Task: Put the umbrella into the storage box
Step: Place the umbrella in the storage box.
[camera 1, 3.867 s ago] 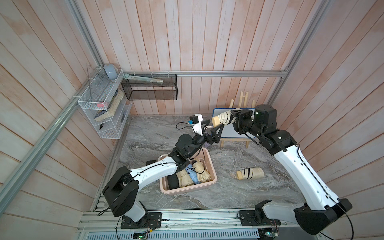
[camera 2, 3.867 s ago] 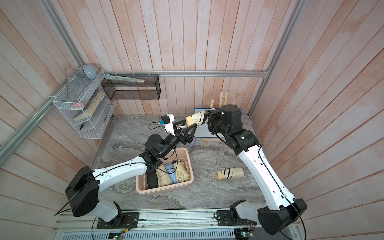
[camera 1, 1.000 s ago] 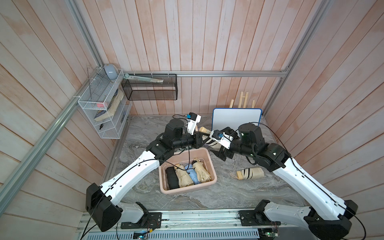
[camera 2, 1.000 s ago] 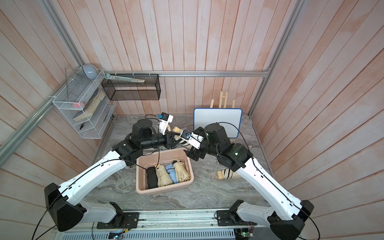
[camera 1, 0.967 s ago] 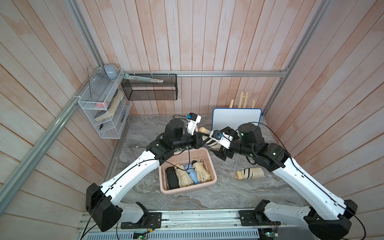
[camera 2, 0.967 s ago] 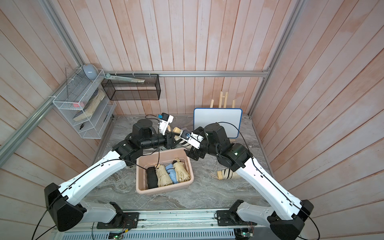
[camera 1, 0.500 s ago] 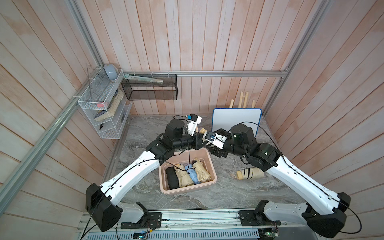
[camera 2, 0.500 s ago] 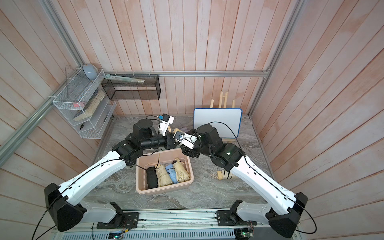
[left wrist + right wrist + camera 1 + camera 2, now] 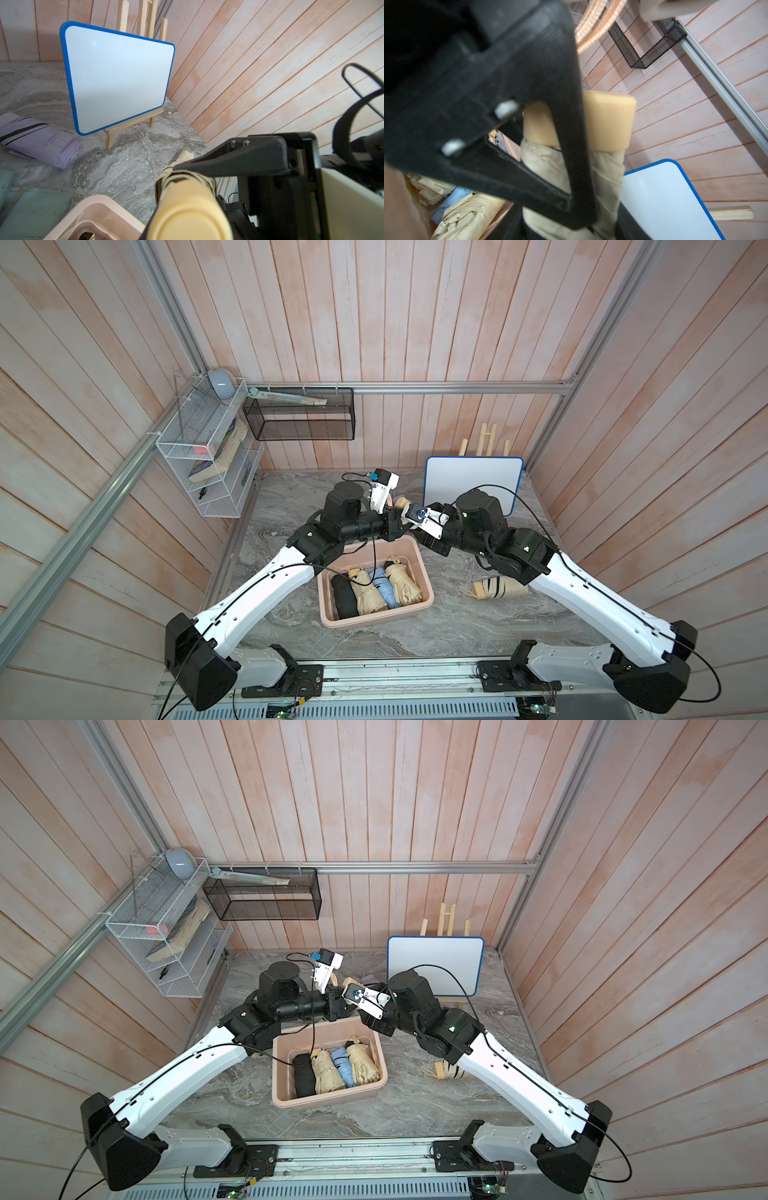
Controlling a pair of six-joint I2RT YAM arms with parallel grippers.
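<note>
**Two sets of jaws on one load**

I am reading the left gripper first. Its jaws are standing almost fully closed, and they are clamping the beige umbrella, a folded fabric roll with a cream plastic handle, somewhere below that handle. The right gripper is facing it from the opposite side, and its jaws are standing apart around the same roll. In the left wrist view one black finger of the right gripper is lying across the fabric just under the handle and touching it. The other finger is hiding behind the roll, so I cannot tell whether this second grip is closed.

The beige umbrella is hanging in the air between the two grippers. It is above the far rim of the storage box, a pale pink rectangular plastic tub with rounded corners, near the corner on the right arm's side.

Its long axis is lying nearer level than upright. The handle end is pointing left, showing in both top views as a small cream block just beyond the grippers. The fabric end is running toward the right gripper. The exact tilt I cannot read.

Four folded umbrellas are lying side by side inside the storage box.
</note>
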